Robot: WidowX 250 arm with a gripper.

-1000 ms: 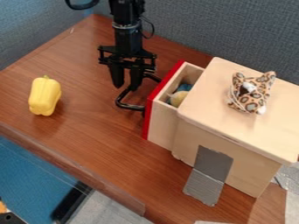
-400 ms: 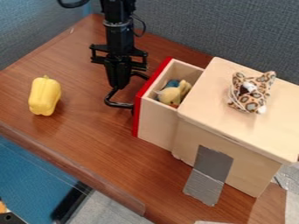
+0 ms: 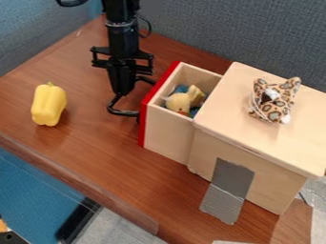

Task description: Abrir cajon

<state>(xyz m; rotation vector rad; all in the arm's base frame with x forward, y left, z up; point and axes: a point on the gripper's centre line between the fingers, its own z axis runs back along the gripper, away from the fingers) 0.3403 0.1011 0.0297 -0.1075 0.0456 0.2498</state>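
Note:
The black gripper (image 3: 122,91) hangs at the left of the wooden drawer unit, its fingers shut on the black handle (image 3: 123,113) at the handle's outer bar. The drawer (image 3: 167,134), pale wood with a red front (image 3: 142,125), stands pulled out of the unit toward the left. Inside it lie a yellowish plush toy (image 3: 179,102) and something blue. Part of the handle is hidden behind the gripper.
The wooden unit (image 3: 255,136) has a leopard-print plush toy (image 3: 272,101) on top and grey tape (image 3: 227,190) down its side. A yellow pepper (image 3: 48,105) stands at the left on the brown table (image 3: 96,152). Grey partitions border the back.
The gripper's fingers were apart at first and then came together. Gripper, handle and drawer have moved left together, opening the drawer wider and uncovering more of the toys inside.

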